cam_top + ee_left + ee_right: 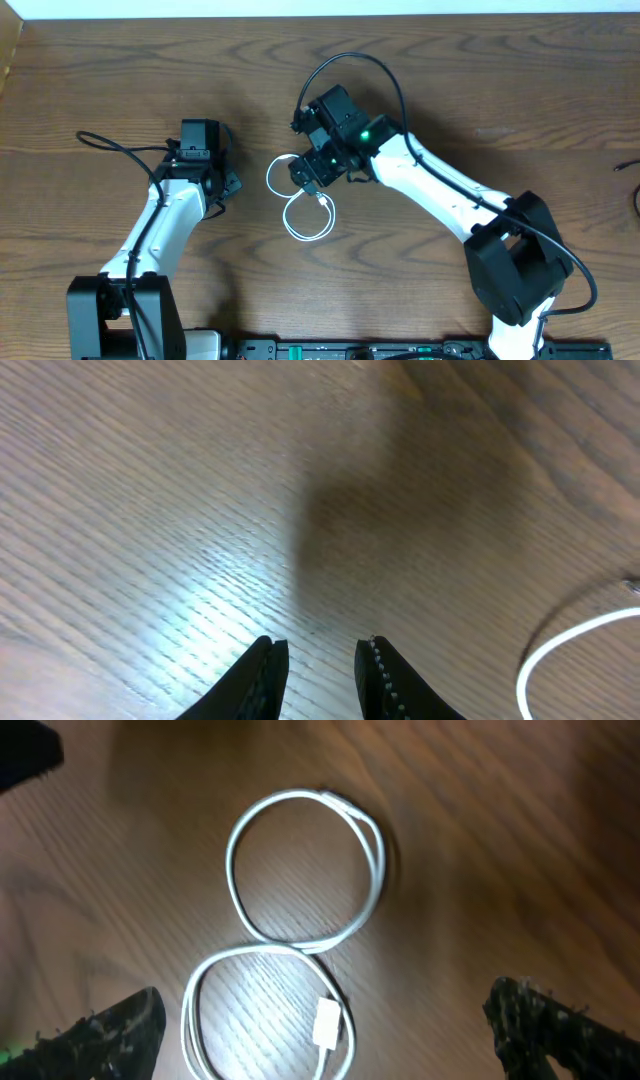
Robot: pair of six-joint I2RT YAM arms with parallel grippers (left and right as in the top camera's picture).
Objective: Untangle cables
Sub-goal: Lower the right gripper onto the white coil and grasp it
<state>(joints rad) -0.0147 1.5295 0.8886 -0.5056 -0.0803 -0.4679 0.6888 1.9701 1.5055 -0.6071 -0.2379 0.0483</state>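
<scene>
Cables: I see the white cable (pixel 377 870) lying on the table (pixel 480 80) near its middle, in two round loops that meet like a figure eight.
Plug: a small white plug (pixel 327 1020) rests inside the nearer loop in the right wrist view, against its rim.
Black cable: only a thin dark strand (pixel 626 167) at the far right edge of the table, well apart from the white one (I can't tell more from here).
Right gripper (pixel 314 167): spread wide, hanging directly over the loops, holding nothing; its fingers (pixel 110 1035) frame the white cable on either side.
Left gripper (pixel 320 655): jaws only slightly parted, bare wood between them, nothing pinched.
Left gripper position: off to the left of the loops; one white arc shows at the right edge of its camera.
</scene>
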